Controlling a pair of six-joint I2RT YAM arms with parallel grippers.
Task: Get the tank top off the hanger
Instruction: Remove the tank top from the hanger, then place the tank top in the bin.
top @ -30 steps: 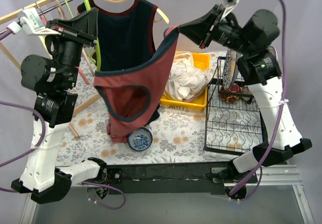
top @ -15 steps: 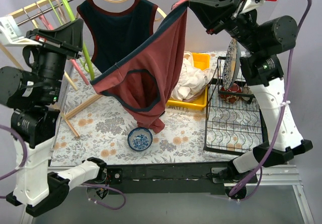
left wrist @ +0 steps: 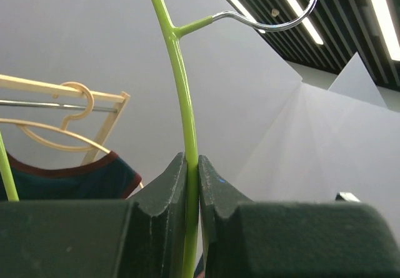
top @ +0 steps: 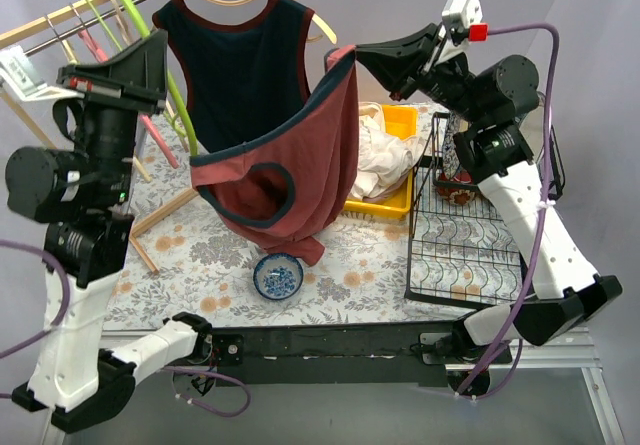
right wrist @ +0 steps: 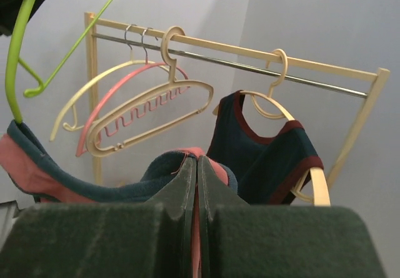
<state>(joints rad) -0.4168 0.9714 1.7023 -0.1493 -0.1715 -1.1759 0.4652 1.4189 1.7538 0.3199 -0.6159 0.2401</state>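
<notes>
A red tank top (top: 290, 180) with navy trim hangs stretched between my two grippers above the table. My right gripper (top: 360, 57) is shut on its upper right edge; the wrist view shows the red and navy fabric (right wrist: 156, 168) pinched between the jaws of the right gripper (right wrist: 197, 165). My left gripper (top: 158, 65) is shut on the thin rod of the green hanger (top: 182, 110), held high at the left. In the left wrist view, the left gripper (left wrist: 192, 165) clamps the hanger (left wrist: 181, 72). The hanger's curved end (right wrist: 15, 53) runs into the tank top's left side.
A navy tank top (top: 245, 65) hangs on a cream hanger from the wooden rack (right wrist: 231, 50), beside pink and cream empty hangers (right wrist: 125, 112). Below are a yellow bin (top: 400, 123) with white cloth, a wire dish rack (top: 460, 235) holding a plate, and a blue bowl (top: 278, 277).
The left arm moved the green hanger left. The right gripper rose with the tank top's edge, then came back down and left. The top now hangs spread between both grippers.
</notes>
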